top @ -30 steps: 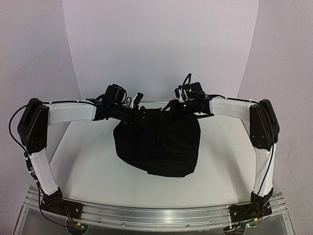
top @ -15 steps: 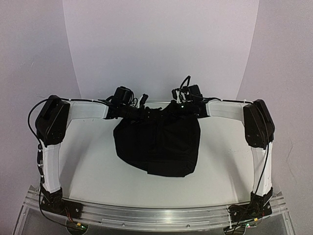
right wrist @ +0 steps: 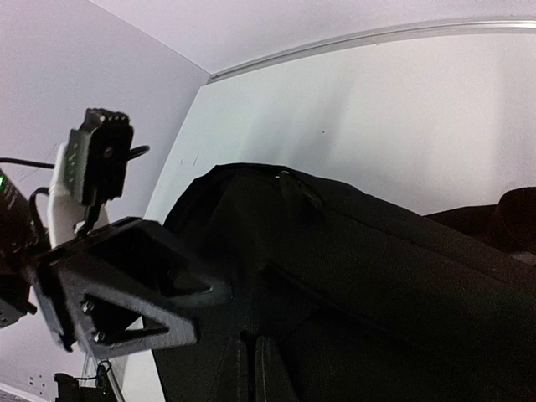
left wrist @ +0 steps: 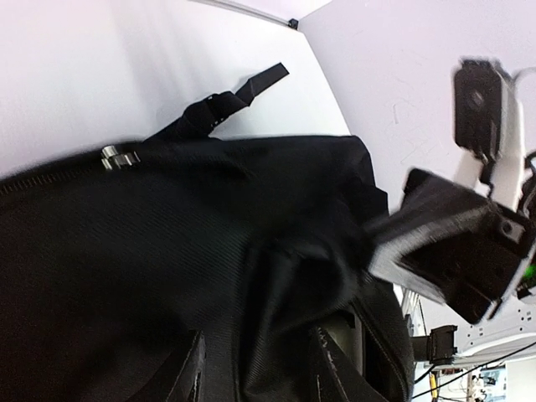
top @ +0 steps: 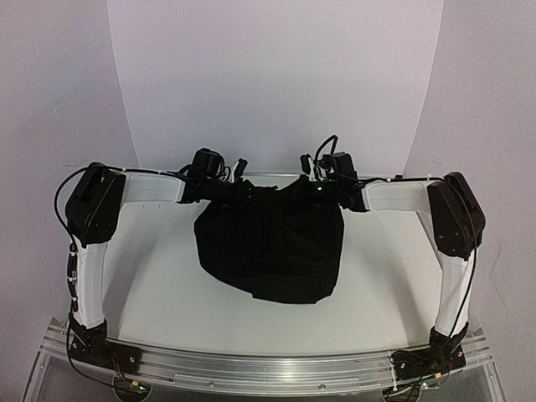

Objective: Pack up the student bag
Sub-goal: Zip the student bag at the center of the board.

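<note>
The student bag (top: 272, 247), a large black fabric backpack, lies in the middle of the white table (top: 159, 285). Both grippers meet at its far top edge. My left gripper (top: 249, 192) is open over the bag's cloth (left wrist: 276, 293), its fingers (left wrist: 194, 375) apart. My right gripper (top: 295, 186) is shut, its fingers (right wrist: 266, 373) pressed together on a thin ridge of the bag (right wrist: 377, 285). In the left wrist view the right gripper (left wrist: 387, 248) has cloth drawn up to its tip. A silver zipper pull (left wrist: 117, 156) shows on the bag.
A black strap end (left wrist: 251, 87) lies on the table beyond the bag. The curved white backdrop (top: 276, 84) rises just behind both grippers. The table's far rim (right wrist: 377, 37) runs close behind the bag. An aluminium rail (top: 268, 368) carries the arm bases.
The right gripper has shut on the bag's top edge. The left arm swung inward. The right arm's elbow moved outward. The bag stayed put.
</note>
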{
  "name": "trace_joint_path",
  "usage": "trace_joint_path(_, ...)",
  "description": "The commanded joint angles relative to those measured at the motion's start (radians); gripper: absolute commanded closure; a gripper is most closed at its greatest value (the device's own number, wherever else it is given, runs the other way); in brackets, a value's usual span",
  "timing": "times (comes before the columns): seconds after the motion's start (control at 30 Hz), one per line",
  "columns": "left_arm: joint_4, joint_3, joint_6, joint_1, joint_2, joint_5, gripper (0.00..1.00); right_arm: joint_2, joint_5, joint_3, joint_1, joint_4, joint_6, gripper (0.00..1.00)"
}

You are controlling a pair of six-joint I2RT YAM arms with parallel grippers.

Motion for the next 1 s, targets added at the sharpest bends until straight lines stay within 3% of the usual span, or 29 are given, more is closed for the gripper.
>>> trace_joint_path(0.0,0.054,0.078,-0.012,0.012,0.04,0.025,0.58,-0.121,-0.027,-0.078,0.033,0.062,-0.011,1.0)
trace_joint_path(0.23,0.052,0.098,-0.018,0.018,0.06,0.036,0.58,-0.194,0.054,-0.196,0.109,0.062,0.001,1.0)
trace_joint_path(0.37,0.061,0.062,-0.026,0.006,0.004,0.054,0.5,-0.235,0.115,-0.252,0.156,0.063,0.006,1.0)
trace_joint_path(0.5,-0.041,0.063,-0.004,-0.037,-0.043,0.011,0.39,-0.263,0.153,-0.291,0.188,0.065,0.01,1.0)
trace_joint_path(0.63,-0.148,0.076,0.016,-0.073,-0.049,-0.041,0.35,-0.29,0.197,-0.32,0.209,0.071,0.011,1.0)
trace_joint_path(0.97,-0.349,0.248,0.126,-0.154,0.051,-0.046,0.35,-0.349,0.226,-0.383,0.222,0.117,0.012,1.0)
